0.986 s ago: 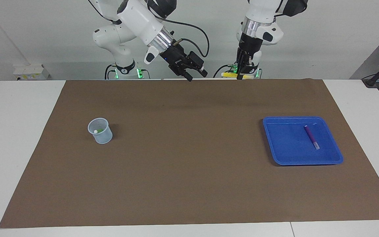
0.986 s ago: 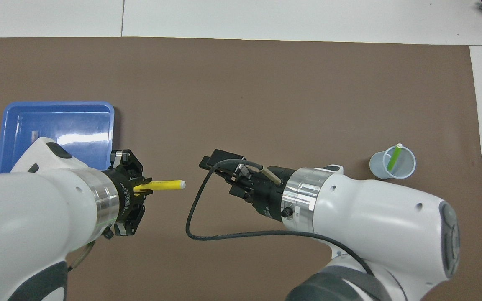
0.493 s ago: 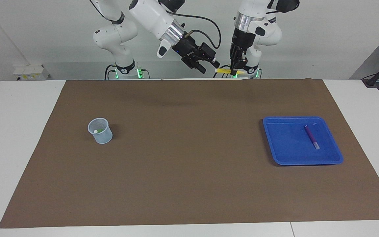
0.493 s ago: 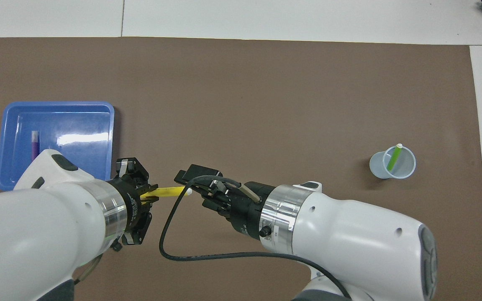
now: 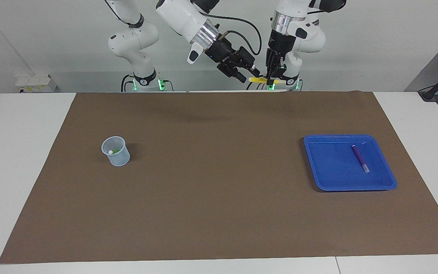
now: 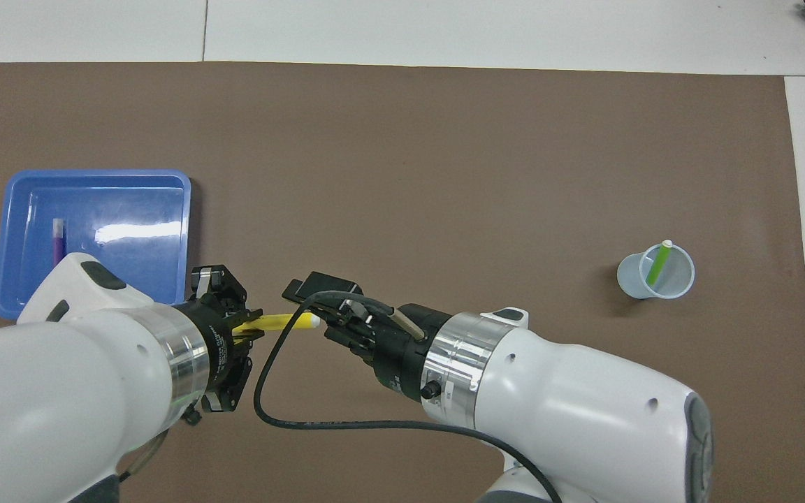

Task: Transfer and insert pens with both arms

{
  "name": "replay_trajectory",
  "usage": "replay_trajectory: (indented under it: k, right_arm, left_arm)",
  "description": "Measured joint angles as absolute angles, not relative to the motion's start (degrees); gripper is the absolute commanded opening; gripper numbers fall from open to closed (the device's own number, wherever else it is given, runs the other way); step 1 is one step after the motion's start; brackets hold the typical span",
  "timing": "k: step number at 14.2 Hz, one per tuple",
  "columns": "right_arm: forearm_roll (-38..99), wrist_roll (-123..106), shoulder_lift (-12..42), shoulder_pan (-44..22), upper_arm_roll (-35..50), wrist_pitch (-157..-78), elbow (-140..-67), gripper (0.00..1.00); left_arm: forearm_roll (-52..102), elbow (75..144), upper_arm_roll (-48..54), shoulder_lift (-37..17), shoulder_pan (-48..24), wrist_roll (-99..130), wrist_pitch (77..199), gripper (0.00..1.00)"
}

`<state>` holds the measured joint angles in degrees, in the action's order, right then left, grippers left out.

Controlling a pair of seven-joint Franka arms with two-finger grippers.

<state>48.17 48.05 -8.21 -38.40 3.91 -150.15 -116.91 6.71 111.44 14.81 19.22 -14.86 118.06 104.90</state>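
My left gripper is shut on the yellow pen, holding it level in the air over the robots' edge of the brown mat. My right gripper is at the pen's pale capped end, pointing along it toward the left gripper. The green pen stands tilted in a small translucent cup. The purple pen lies in the blue tray; the left arm hides its lower part in the overhead view.
The brown mat covers most of the white table. The cup stands toward the right arm's end and the tray toward the left arm's end. A black cable loops off the right wrist.
Both grippers stayed high near the mat's edge. The right gripper moved toward the left gripper and reached the yellow pen's capped end. The left arm shifted, uncovering the purple pen.
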Motion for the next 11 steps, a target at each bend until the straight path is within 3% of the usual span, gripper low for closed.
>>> replay_trajectory:
  k: [6, 11]
  right_arm:
    - [48.2, 49.0, -8.1, -39.7, 4.2, -150.7, -116.9, 0.61]
    - [48.2, 49.3, -8.1, -40.0, 4.3, -150.7, -117.0, 0.27]
  left_arm:
    - [6.7, 111.4, 14.8, 19.5, -14.9, 118.1, 104.9, 0.0]
    - [6.6, 111.4, 14.7, 19.6, -14.8, 118.3, 104.9, 0.0]
